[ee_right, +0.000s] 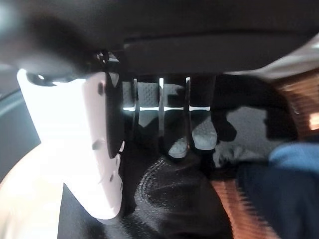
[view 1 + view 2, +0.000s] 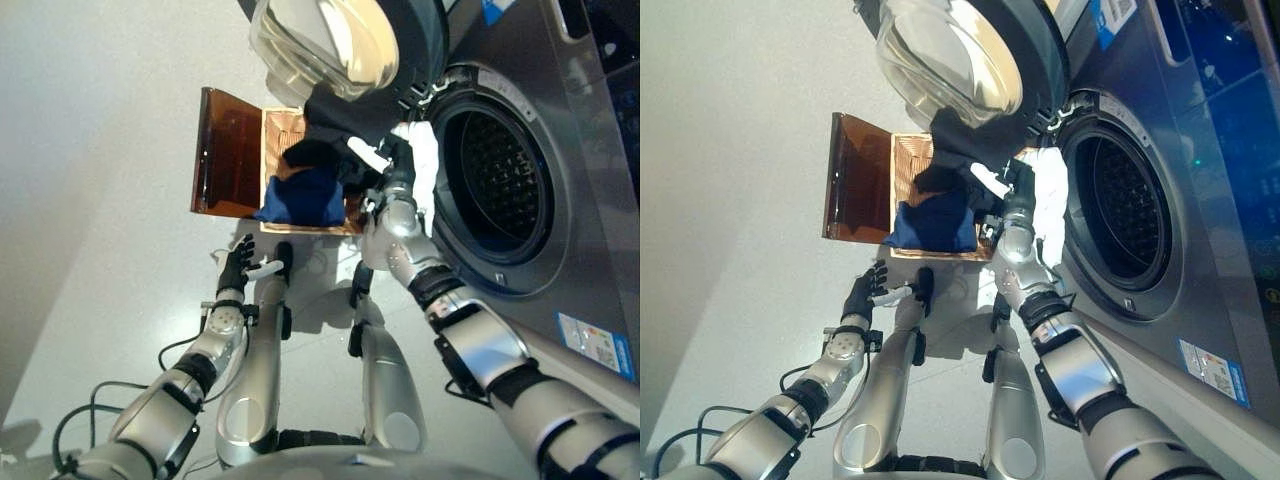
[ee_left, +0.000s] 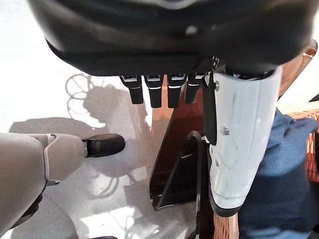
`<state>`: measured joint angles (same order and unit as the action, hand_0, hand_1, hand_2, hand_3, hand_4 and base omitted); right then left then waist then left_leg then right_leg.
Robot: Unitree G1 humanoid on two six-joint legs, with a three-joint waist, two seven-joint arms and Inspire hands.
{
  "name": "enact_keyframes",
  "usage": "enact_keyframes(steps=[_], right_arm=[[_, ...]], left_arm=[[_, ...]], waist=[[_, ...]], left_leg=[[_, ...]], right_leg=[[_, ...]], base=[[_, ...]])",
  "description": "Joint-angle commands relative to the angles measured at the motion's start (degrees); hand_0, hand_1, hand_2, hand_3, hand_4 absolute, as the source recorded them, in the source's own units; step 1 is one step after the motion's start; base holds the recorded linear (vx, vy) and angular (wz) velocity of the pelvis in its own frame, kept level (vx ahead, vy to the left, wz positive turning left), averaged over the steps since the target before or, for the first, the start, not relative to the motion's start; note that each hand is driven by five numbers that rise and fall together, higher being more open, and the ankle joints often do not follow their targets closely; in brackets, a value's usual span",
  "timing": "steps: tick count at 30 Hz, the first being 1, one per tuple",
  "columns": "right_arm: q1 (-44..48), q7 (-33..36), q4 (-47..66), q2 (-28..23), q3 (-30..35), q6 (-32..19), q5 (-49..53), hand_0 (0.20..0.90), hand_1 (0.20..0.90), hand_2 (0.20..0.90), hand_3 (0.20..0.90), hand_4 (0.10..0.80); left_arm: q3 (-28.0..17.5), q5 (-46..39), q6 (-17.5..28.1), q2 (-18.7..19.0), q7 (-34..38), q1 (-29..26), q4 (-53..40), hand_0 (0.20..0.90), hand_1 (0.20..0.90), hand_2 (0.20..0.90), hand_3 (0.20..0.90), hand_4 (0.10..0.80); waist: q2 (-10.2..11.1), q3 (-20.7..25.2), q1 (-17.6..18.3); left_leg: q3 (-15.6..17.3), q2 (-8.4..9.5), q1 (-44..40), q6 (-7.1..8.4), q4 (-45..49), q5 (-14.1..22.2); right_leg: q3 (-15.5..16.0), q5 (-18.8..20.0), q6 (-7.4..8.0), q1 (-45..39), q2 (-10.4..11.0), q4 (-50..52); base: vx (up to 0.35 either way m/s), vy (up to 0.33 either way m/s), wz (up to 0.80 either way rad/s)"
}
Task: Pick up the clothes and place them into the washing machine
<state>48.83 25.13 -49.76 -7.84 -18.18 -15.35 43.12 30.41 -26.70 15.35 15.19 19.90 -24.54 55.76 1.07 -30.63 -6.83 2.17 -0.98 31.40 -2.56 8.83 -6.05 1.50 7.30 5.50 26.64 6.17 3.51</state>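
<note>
Pinching a black garment (image 2: pixel 335 115) over the wicker basket (image 2: pixel 275 135) at centre frame, the right hand (image 2: pixel 385 165) risks snagging it on the washing machine (image 2: pixel 500 190) door rim, left hand (image 2: pixel 237 265) idle, spread.

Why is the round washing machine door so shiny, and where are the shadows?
In the left eye view, the open glass door reflects bright light as glare. In the left wrist view, dark shadows lie on the pale floor beyond the left hand. In the right wrist view, the black garment looks blurry.
</note>
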Motion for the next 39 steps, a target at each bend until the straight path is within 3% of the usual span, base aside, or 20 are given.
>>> enact_keyframes(steps=[1, 10, 22, 32, 39], right_arm=[[-0.1, -3.1, 7.7, -1.5, 3.4, -8.1, 6.4, 0.2, 0.2, 0.2, 0.2, 0.3], [-4.8, -9.7, 7.5, 6.3, 12.8, -15.4, 25.9, 0.2, 0.2, 0.2, 0.2, 0.3], [-5.4, -13.6, 5.2, 6.6, 23.3, -21.5, 37.7, 0.2, 0.2, 0.2, 0.2, 0.3], [-5.1, -11.5, -4.1, -1.5, 32.8, -22.8, 41.5, 0.2, 0.2, 0.2, 0.2, 0.3], [-2.1, -10.2, -11.2, -11.8, 36.4, -21.2, 42.4, 0.2, 0.2, 0.2, 0.2, 0.3]], left_arm=[[0.8, 1.0, 1.6, -3.0, -0.2, 2.1, 0.2, 0.9, 0.9, 0.9, 0.9, 0.8], [2.2, -0.5, 1.6, -5.7, -1.4, 0.3, 3.1, 0.9, 0.9, 0.9, 0.9, 0.8], [2.9, -3.0, 2.1, -8.0, -3.0, -0.9, 7.2, 0.9, 0.9, 0.9, 0.9, 0.8], [1.7, -5.0, 2.3, -9.1, -4.1, -0.3, 10.8, 0.9, 0.9, 0.9, 0.9, 0.8], [1.8, -4.5, 2.6, -8.4, -5.2, 1.4, 9.6, 0.9, 0.9, 0.9, 0.9, 0.8]], waist=[[-3.9, 3.5, 0.2], [-6.8, 4.1, 1.2], [-10.0, 4.6, 2.9], [-11.4, 5.7, 4.7], [-12.6, 6.0, 4.8]], left_leg=[[0.0, -0.39, 0.6, 3.79, -0.9, 1.0], [0.9, 0.29, 0.1, 3.84, -1.5, 1.6], [2.2, 0.84, -0.4, 4.02, -1.9, 2.2], [3.4, 0.53, -0.6, 4.08, -1.7, 2.6], [3.9, 0.59, -0.1, 4.31, -1.6, 2.9]], right_leg=[[-0.2, -6.9, 1.21, -3.9, 3.8, 5.3], [-1.2, -7.2, 1.25, -3.6, 4.6, 5.0], [-3.0, -7.6, 1.27, -2.6, 5.2, 5.7], [-4.8, -7.5, 1.06, -1.5, 5.2, 5.9], [-5.6, -7.4, 0.95, -0.6, 5.3, 6.2]], base=[[0.027, 0.015, -0.09], [0.012, 0.008, -0.03], [0.009, 0.015, -0.07], [0.001, 0.012, -0.08], [-0.011, -0.002, -0.06]])
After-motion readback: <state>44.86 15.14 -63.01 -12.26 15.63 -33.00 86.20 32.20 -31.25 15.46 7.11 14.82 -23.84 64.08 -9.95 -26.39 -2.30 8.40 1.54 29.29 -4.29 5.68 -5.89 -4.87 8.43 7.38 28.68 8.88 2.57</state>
